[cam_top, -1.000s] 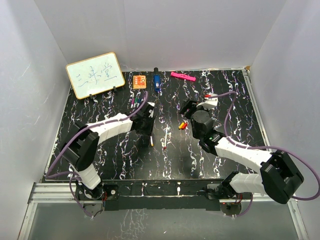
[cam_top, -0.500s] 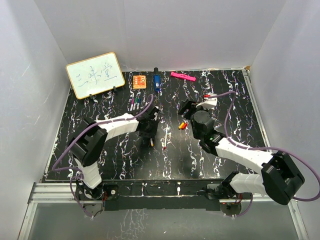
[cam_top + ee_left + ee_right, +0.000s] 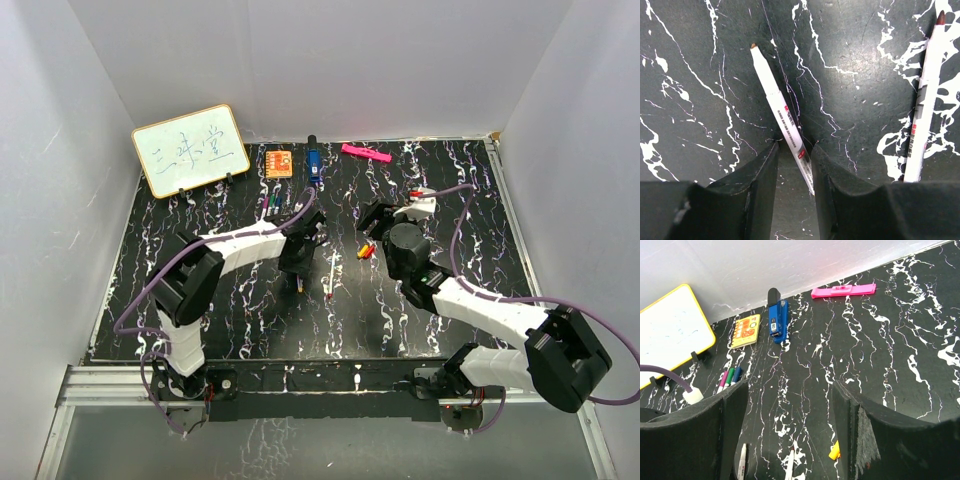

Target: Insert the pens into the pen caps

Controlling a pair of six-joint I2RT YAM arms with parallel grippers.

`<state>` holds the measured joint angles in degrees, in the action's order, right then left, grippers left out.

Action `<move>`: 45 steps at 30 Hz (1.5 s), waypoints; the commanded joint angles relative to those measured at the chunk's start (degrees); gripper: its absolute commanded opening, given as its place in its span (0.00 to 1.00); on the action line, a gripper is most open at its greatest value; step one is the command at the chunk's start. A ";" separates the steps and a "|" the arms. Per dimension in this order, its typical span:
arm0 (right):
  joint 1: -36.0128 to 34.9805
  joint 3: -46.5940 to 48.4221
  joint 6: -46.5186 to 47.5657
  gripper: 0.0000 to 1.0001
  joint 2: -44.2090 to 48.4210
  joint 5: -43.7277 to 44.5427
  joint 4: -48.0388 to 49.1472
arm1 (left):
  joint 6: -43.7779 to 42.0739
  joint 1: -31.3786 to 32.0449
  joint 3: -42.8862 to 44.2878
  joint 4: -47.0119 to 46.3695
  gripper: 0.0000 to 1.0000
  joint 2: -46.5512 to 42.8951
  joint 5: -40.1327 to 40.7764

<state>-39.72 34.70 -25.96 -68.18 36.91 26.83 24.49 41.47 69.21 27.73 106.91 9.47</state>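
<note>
A white pen with an orange tip [image 3: 772,95] lies on the black marbled table, its rear end between the fingers of my left gripper [image 3: 795,150]. The jaws are open and straddle it; the right finger touches it and the left finger stands apart. From above, the left gripper [image 3: 299,268] hangs over this pen [image 3: 301,284]. A second white pen with a red tip [image 3: 925,100] lies to the right, also seen from above [image 3: 329,272]. A yellow cap [image 3: 835,451] and a red cap lie together [image 3: 366,250]. My right gripper [image 3: 372,216] is open and empty above them.
Capped pens in purple, green and blue [image 3: 729,377] lie at the back left of centre. An orange square block [image 3: 279,162], a blue stapler [image 3: 313,163], a pink bar [image 3: 365,153] and a small whiteboard [image 3: 190,150] stand along the back wall.
My left arm has lowered its gripper over the orange-tipped pen. The right arm has hardly moved.
</note>
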 commanded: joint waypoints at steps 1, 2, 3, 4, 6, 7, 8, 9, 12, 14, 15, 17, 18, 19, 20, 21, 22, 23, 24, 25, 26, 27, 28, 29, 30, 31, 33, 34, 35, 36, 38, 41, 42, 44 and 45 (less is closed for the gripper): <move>0.09 -0.16 -0.94 0.65 1.80 -0.10 1.68 | -2.37 -0.14 0.51 5.53 0.30 3.37 2.50; 0.13 -0.21 -0.87 0.65 1.95 -0.03 1.48 | -2.53 -0.13 0.89 5.68 0.29 3.66 2.34; 0.09 -0.21 -0.85 0.65 2.24 0.13 1.25 | -2.78 -0.15 1.19 5.75 0.28 3.84 2.01; 0.12 -0.20 -0.85 0.65 2.49 0.34 1.08 | -3.11 -0.15 1.33 5.80 0.27 4.05 1.75; 0.11 -0.33 -1.00 0.65 2.98 0.67 0.52 | -3.57 -0.17 1.57 5.96 0.22 4.55 1.44; 0.09 -0.33 -1.28 0.65 3.19 0.78 -0.13 | -3.84 -0.18 1.62 5.92 0.18 4.86 1.30; 0.09 -0.21 -1.77 0.64 3.36 1.01 -0.91 | -4.18 -0.17 1.63 5.93 0.14 5.08 1.10; 0.09 -0.04 -2.48 0.64 3.31 1.41 -2.14 | -4.38 -0.17 1.67 5.94 0.10 5.37 1.12; 0.09 1.37 -4.98 0.62 2.11 2.63 -7.51 | -5.56 -0.24 1.38 5.76 0.00 6.44 0.81; 0.13 3.03 -7.01 0.61 0.72 2.71 -12.20 | -6.24 -0.19 1.28 5.83 0.00 7.25 0.18; 0.15 3.99 -7.87 0.60 -0.07 2.47 -14.50 | -6.51 -0.17 1.16 5.74 0.00 7.60 -0.20; 0.09 5.85 -9.86 0.58 -2.12 2.12 -19.27 | -6.81 -0.21 0.57 5.23 0.00 7.65 -1.29; 0.09 6.78 -10.99 0.57 -3.05 2.29 -21.80 | -6.90 -0.17 0.20 4.85 0.00 7.33 -1.73; 0.09 7.58 -12.25 0.56 -3.93 2.36 -23.94 | -6.91 -0.17 -0.16 4.39 0.00 6.82 -2.12; 0.12 8.58 -13.36 0.55 -4.89 2.38 -25.85 | -6.99 -0.17 -0.48 3.98 0.00 6.27 -2.24; 0.09 9.43 -14.32 0.54 -5.87 2.35 -27.67 | -7.06 -0.16 -0.71 3.57 0.00 5.68 -2.34; 0.09 10.21 -15.19 0.54 -7.09 2.32 -29.49 | -7.21 -0.16 -0.84 3.41 0.00 5.04 -2.29; 0.03 11.20 -15.89 0.53 -8.32 2.25 -31.08 | -7.38 -0.21 -0.76 3.39 0.00 4.46 -2.28; 0.06 12.18 -16.40 0.53 -9.56 2.17 -32.65 | -7.48 -0.28 -0.68 3.53 0.00 3.83 -2.19; 0.08 13.17 -16.82 0.52 -10.97 2.01 -34.43 | -7.64 -0.25 -0.67 3.60 0.00 2.82 -2.23; 0.02 14.31 -17.17 0.52 -12.21 1.81 -35.59 | -7.74 -0.25 -0.66 3.72 0.00 2.01 -2.11; 0.05 15.27 -17.49 0.52 -13.56 1.79 -36.76 | -7.79 -0.30 -0.78 3.65 0.00 0.99 -2.07; 0.03 16.38 -17.79 0.52 -14.85 1.76 -37.66 | -7.79 -0.38 -0.95 3.61 0.00 -0.11 -2.02; 0.00 17.28 -17.84 0.52 -16.00 1.69 -38.31 | -7.75 -0.49 -1.19 3.53 0.00 -1.30 -1.93; 0.00 18.26 -17.87 0.51 -17.20 1.54 -38.83 | -7.71 -0.58 -1.55 3.42 0.00 -2.48 -1.87; 0.00 19.34 -17.90 0.51 -18.27 1.40 -39.39 | -7.62 -0.79 -1.84 3.36 0.00 -3.74 -1.83; 0.06 21.24 -18.04 0.51 -20.85 1.03 -40.29 | -7.54 -1.25 -2.44 3.51 0.00 -6.23 -1.74; 0.05 22.19 -18.19 0.51 -21.81 0.77 -40.75 | -7.55 -1.48 -2.68 3.62 0.00 -7.40 -1.59; 0.00 23.08 -18.22 0.51 -22.90 0.51 -41.10 | -7.56 -1.63 -2.94 3.85 0.00 -8.65 -1.51; 0.01 24.13 -18.44 0.51 -23.85 0.27 -41.40 | -7.57 -1.80 -3.21 4.02 0.00 -9.66 -1.43; 0.00 25.70 -18.89 0.51 -25.58 0.04 -42.31 | -7.55 -1.92 -3.55 4.43 0.00 -11.91 -1.34; 0.14 27.71 -19.53 0.51 -27.91 -0.09 -43.40 | -7.61 -2.01 -3.81 5.07 0.00 -14.59 -1.80; 0.15 28.32 -19.73 0.51 -28.63 -0.20 -43.92 | -7.61 -2.00 -3.98 5.21 0.00 -15.43 -1.99; 0.16 29.56 -20.34 0.49 -30.05 0.02 -44.92 | -7.61 -2.01 -4.31 5.45 0.00 -16.91 -2.14; 0.11 30.14 -20.59 0.49 -30.73 0.13 -45.53 | -7.61 -2.01 -4.46 5.61 0.00 -17.57 -2.08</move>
<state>-39.72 60.77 -44.40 -97.12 36.05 -16.62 17.52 39.53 65.60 30.96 93.76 8.12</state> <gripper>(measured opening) 0.498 0.055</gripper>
